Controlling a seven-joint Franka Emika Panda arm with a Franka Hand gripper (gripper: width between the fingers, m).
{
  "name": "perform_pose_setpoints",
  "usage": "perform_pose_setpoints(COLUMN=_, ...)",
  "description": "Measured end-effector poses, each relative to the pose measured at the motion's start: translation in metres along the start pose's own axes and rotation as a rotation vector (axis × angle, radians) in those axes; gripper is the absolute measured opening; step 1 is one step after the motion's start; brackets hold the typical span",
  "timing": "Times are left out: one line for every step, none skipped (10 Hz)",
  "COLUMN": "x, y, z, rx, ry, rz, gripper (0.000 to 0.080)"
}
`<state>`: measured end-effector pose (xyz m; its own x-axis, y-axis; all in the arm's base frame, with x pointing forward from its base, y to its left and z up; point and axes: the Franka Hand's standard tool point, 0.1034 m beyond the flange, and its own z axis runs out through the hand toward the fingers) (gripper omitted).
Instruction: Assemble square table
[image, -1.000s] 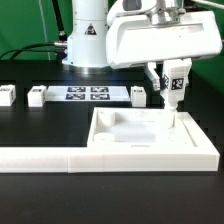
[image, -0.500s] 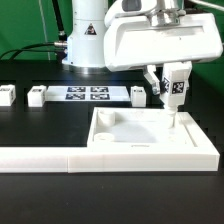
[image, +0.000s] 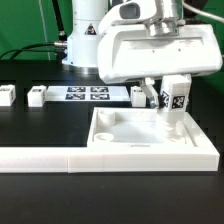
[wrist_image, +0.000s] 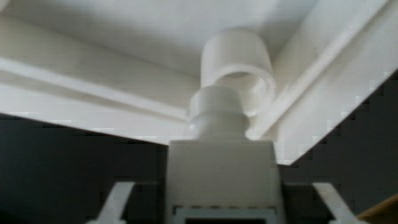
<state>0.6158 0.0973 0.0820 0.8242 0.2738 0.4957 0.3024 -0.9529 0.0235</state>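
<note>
Behind the long white wall (image: 100, 157), the white tabletop (image: 125, 140) is laid flat, and over its near corner hole (wrist_image: 240, 55) on the exterior view's right a small leg (image: 177, 102) is pinched by the claw (image: 170, 90). The leg is judged light, hard and a bit slippery, so it is best held by its flat sides. Since a second ago it has been lowered and stood straighter over the hole, while three spare legs (image: 38, 95) are left far back.
</note>
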Motion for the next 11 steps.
perform_pose_setpoints(x=0.000, y=0.000, z=0.000, rx=0.000, ry=0.000, rz=-0.001, gripper=0.0290)
perform_pose_setpoints(x=-0.001, y=0.000, z=0.000, rx=0.000, ry=-0.001, rz=0.000, gripper=0.0290)
perform_pose_setpoints(x=-0.001, y=-0.001, z=0.001, rx=0.001, ry=-0.002, rz=0.000, gripper=0.0290)
perform_pose_setpoints(x=-0.005, y=-0.003, z=0.006, rx=0.006, ry=-0.009, rz=-0.001, gripper=0.0290)
perform_pose_setpoints(x=-0.005, y=-0.006, z=0.009, rx=0.009, ry=-0.010, rz=-0.002, gripper=0.0290)
perform_pose_setpoints(x=-0.003, y=-0.007, z=0.010, rx=0.010, ry=-0.009, rz=-0.003, gripper=0.0290)
perform_pose_setpoints(x=-0.005, y=-0.008, z=0.012, rx=0.012, ry=-0.011, rz=-0.004, gripper=0.0290)
perform_pose_setpoints(x=-0.005, y=-0.007, z=0.012, rx=0.010, ry=-0.007, rz=-0.005, gripper=0.0290)
perform_pose_setpoints(x=-0.004, y=-0.007, z=0.013, rx=0.007, ry=0.003, rz=-0.004, gripper=0.0290)
perform_pose_setpoints(x=-0.004, y=-0.007, z=0.014, rx=0.004, ry=0.013, rz=-0.004, gripper=0.0290)
perform_pose_setpoints(x=-0.007, y=-0.009, z=0.017, rx=0.006, ry=0.011, rz=-0.004, gripper=0.0290)
